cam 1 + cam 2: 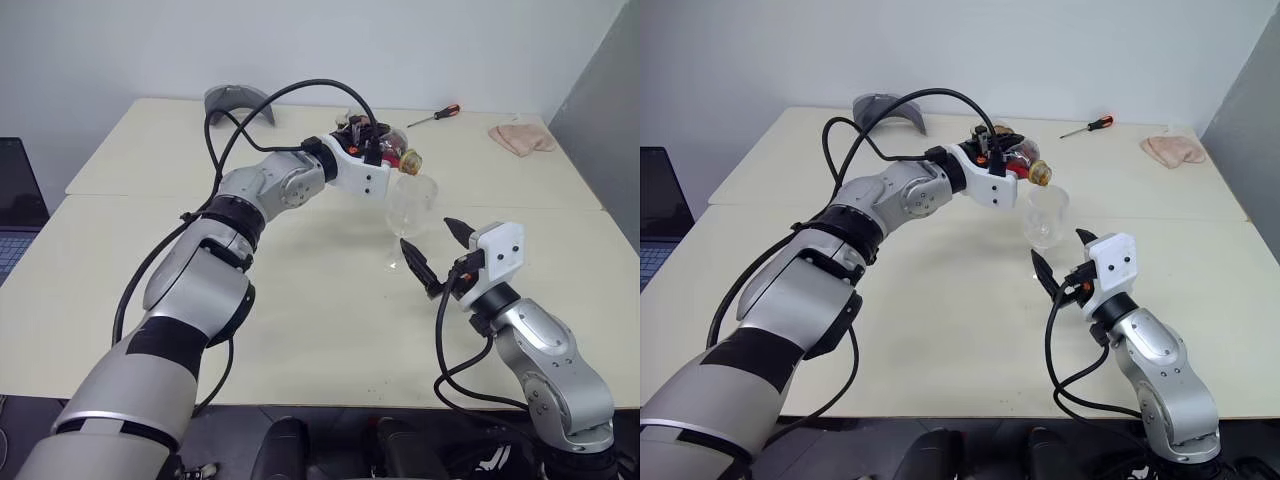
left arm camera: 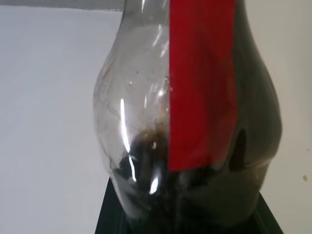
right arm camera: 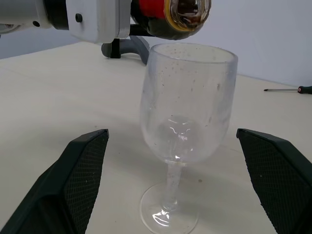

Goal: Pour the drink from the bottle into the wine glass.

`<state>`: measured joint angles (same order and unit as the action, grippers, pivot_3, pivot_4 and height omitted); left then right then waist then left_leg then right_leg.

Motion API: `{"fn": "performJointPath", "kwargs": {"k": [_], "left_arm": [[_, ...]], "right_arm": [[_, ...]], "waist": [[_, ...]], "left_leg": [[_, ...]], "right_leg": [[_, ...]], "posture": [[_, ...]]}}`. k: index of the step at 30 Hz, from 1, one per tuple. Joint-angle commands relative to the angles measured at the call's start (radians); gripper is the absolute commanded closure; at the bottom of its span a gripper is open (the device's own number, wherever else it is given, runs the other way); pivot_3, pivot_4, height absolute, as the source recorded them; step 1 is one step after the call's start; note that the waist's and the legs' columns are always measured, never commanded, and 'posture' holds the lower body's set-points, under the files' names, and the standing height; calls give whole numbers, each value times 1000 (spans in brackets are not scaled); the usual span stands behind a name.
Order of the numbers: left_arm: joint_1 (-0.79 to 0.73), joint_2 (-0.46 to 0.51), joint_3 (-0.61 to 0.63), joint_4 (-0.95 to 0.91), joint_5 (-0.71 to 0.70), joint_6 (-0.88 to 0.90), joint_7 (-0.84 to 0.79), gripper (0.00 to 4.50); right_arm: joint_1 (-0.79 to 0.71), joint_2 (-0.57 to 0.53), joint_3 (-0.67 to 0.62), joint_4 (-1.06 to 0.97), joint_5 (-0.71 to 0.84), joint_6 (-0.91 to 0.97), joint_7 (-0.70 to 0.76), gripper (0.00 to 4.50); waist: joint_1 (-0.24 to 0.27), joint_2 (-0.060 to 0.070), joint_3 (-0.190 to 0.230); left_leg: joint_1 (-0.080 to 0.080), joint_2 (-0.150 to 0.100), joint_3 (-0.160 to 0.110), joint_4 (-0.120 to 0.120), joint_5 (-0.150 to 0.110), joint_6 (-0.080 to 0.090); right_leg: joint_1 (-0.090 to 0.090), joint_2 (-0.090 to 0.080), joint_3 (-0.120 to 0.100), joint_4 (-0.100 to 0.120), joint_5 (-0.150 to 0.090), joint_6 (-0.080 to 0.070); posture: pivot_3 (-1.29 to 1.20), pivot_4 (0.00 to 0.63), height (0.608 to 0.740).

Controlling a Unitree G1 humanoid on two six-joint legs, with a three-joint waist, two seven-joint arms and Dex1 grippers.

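You have a pale cream table (image 1: 300, 320) before you, with a seam running across it. The wine glass (image 1: 411, 212) stands upright on it near the middle. Toward the far edge lie a grey curved object (image 1: 238, 102), a screwdriver (image 1: 436, 116) with a red handle, and a crumpled pinkish cloth (image 1: 522, 137) at the right corner.

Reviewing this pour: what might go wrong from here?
1. The bottle, tipped on its side in the left gripper, has its mouth at the wine glass rim's edge, so the drink may spill onto the table.
2. The right gripper has its jaws open either side of the glass, not holding it; a nudge could topple it.
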<state>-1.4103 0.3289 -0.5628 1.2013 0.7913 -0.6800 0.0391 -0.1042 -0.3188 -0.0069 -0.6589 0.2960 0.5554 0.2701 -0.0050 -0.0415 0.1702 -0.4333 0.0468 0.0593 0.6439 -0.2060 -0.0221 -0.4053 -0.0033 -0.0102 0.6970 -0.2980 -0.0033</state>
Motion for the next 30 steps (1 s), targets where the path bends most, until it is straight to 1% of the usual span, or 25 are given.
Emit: {"fn": "performJointPath", "kwargs": {"k": [1,24,30], "left_arm": [[-62,3,-4,1,9,8,41,3708],[-94,10,-43,46,57,18,96,3709],[-99,11,-49,48,56,19,104,3709]], "right_arm": [[-2,2,-1,-17,-1,-22,4,0],[-14,4,-5,-16,3,-17,7,0],[-25,15,-18,-18,16,-8,1,0]], "waist": [[0,0,0],[0,0,0],[0,0,0]], "left_leg": [[0,0,0,0,0,0],[0,0,0,1,1,-1],[0,0,0,1,1,-2]], "right_leg": [[0,0,0,0,0,0],[0,0,0,0,0,0],[0,0,0,1,2,-3]], "posture": [[0,150,740],[0,150,740],[0,150,740]]}}
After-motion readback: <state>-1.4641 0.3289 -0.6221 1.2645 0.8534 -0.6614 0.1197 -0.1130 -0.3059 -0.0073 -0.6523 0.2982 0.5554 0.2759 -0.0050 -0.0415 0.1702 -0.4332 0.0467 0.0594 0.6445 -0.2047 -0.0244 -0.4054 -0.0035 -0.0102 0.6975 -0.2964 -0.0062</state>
